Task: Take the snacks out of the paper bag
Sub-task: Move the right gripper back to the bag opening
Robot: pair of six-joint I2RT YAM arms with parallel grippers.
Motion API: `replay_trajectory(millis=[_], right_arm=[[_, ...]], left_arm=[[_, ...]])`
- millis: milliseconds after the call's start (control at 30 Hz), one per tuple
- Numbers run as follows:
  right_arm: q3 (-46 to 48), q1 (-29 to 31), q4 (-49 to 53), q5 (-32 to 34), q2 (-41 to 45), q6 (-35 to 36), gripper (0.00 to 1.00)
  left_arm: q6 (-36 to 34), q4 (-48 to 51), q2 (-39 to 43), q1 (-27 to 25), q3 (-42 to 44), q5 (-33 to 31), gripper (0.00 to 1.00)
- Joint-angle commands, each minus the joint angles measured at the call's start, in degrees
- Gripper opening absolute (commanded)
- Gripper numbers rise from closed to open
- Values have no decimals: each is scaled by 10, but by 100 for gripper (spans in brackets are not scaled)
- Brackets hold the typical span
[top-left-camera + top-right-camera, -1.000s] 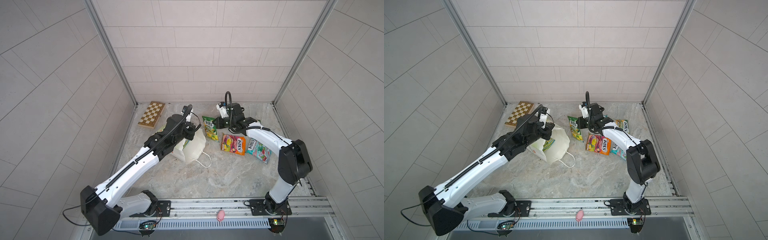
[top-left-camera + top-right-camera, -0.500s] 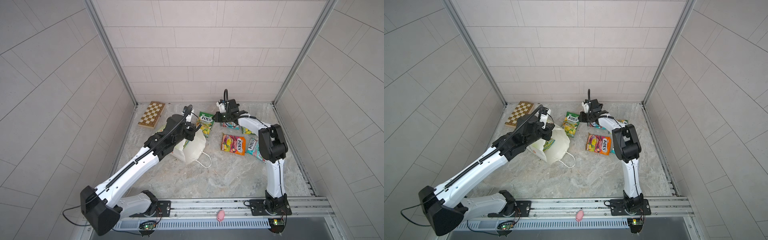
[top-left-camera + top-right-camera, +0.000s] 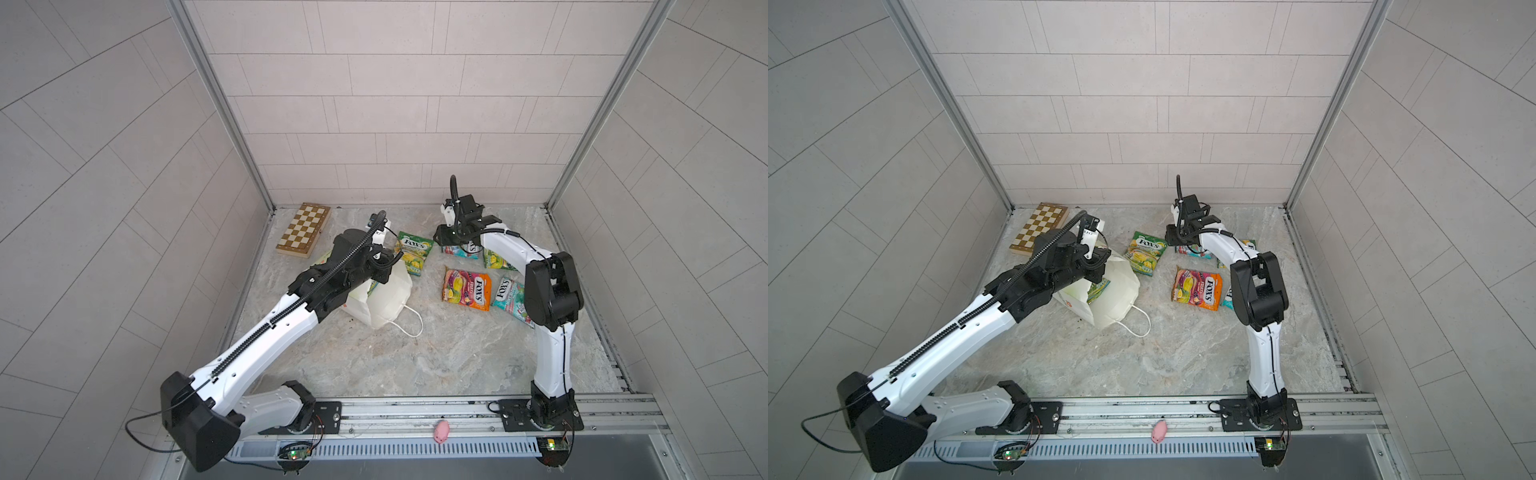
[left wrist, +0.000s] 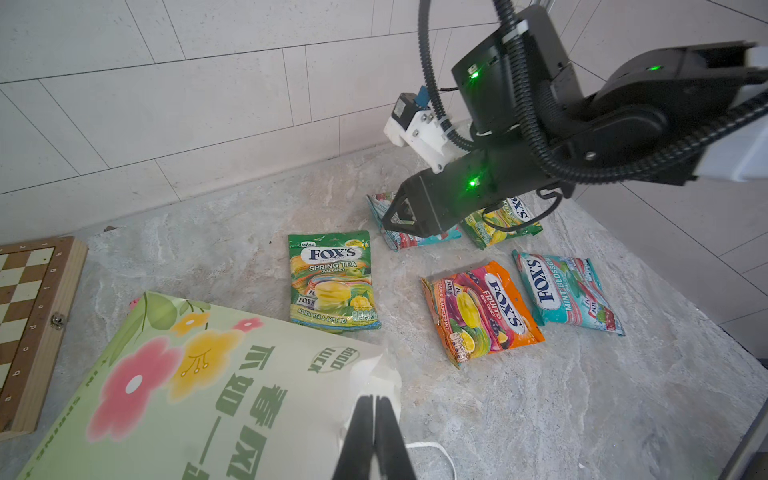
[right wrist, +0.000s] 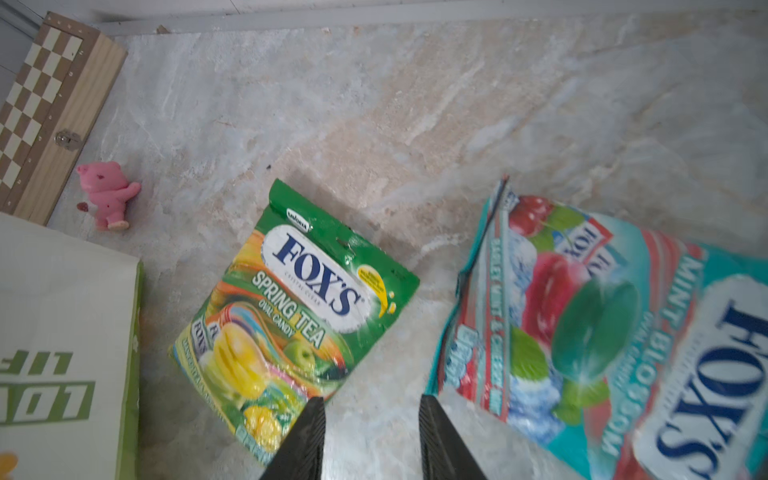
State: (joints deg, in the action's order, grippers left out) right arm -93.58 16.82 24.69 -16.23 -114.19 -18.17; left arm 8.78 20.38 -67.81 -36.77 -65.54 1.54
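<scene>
Five glossy FOX'S candy packets [image 4: 334, 282] out on marble counter [image 4: 540, 415]; left fingers [image 4: 358, 440] clench rim of white paper bag [image 4: 208, 395]; right fingers [image 5: 307, 440] parted, empty; green packet seen inside bag

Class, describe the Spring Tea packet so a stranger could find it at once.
Find the white bag lying on the marble floor. The Spring Tea packet lies beside it, toward the back wall. The other packets cluster further right; this green-topped one lies apart, nearest the bag.
</scene>
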Motion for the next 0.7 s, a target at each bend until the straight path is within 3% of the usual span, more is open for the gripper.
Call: replay_trajectory(millis=[0,200,400,667], right_arm=[[59,0,8,1,107,-14,39],[264,23,-67,-30,283,-82,39],[407,77,-108,-31,424,-145,40],[487,198,-169,17,483,-223,41]], left_arm=[[-10,-4,9,0,-16,9,0],[-10,-6,10,0,-16,23,0],[11,-37,15,0,-6,40,0],[52,-73,22,0,7,24,0]])
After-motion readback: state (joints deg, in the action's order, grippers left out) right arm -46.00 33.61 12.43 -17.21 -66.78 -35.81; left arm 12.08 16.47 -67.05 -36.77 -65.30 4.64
